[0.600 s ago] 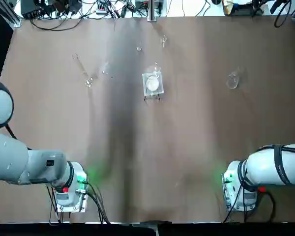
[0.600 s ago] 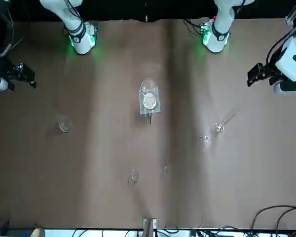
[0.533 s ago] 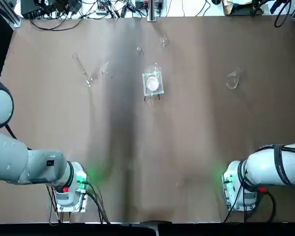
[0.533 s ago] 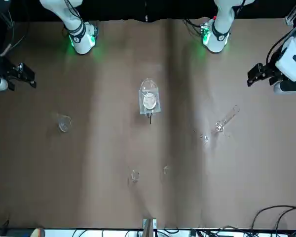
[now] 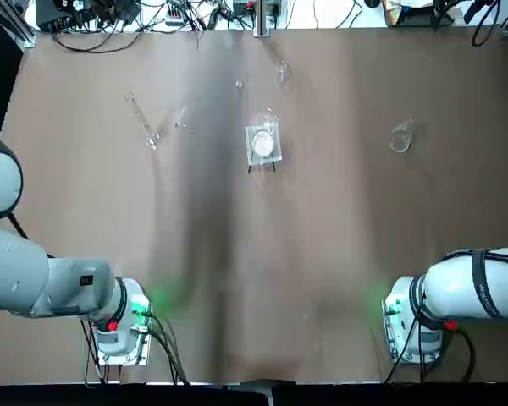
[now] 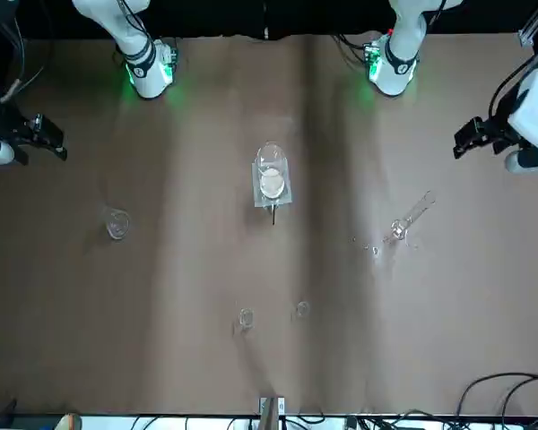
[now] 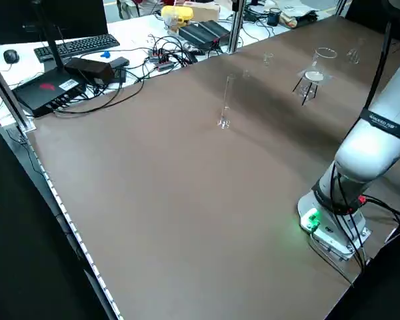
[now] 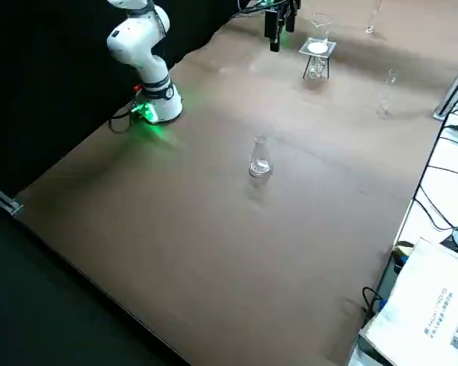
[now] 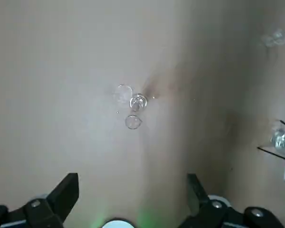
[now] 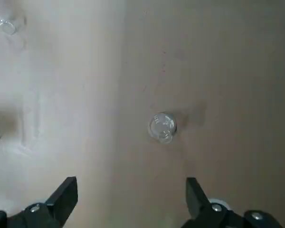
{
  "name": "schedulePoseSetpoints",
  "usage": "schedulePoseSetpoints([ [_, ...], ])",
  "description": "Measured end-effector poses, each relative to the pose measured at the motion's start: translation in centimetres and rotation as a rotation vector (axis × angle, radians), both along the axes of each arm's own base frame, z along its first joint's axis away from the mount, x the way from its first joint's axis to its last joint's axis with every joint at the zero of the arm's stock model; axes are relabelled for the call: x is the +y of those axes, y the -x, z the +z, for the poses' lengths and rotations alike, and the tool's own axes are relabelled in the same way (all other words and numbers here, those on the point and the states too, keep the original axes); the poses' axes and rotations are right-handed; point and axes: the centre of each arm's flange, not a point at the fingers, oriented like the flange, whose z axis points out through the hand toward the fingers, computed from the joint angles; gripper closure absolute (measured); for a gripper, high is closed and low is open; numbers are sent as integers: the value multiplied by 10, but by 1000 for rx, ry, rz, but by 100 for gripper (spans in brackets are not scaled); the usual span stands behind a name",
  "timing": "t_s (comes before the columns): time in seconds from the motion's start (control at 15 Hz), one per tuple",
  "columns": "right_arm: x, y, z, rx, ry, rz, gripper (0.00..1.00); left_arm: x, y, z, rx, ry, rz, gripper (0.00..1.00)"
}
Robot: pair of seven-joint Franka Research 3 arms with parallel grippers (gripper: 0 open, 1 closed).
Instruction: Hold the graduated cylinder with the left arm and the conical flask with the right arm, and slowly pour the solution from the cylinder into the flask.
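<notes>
Clear glass made up both vessels: the graduated cylinder (image 7: 226,103) stood on the table beyond my left gripper's (image 9: 133,194) wide-parted, empty fingers, the conical flask (image 8: 260,158) beyond my right gripper's (image 10: 132,195), likewise spread wide and holding nothing.

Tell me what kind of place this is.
Probably a robotics lab: a white robot arm stands at a brown table, with glassware such as a conical flask on it and a keyboard nearby.
</notes>
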Motion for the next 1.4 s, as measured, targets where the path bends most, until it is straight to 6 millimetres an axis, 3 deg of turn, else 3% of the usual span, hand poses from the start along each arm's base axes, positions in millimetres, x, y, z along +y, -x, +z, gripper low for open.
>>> schedulePoseSetpoints([
  [0.27,8,-5,-10,13,-6,16,0,11,-3,-5,9,-3,60,1],
  [0.4,4,-11,-19,21,-40,91,0,17,-6,-9,15,-2,67,12],
  [0.47,-5,-14,-23,19,-74,148,0,23,-8,-12,18,-1,63,12],
  [0.6,-44,-17,-33,8,-119,315,0,40,-18,-24,22,3,70,4],
  [0.93,-103,-24,-66,-13,-176,659,0,72,-36,-43,5,12,69,1],
  [1.27,-170,-21,-124,-66,-330,940,0,119,-45,-57,-10,58,155,1],
  [1.4,-200,-14,-160,-142,-459,1056,0,145,-46,-66,-7,133,166,1],
])
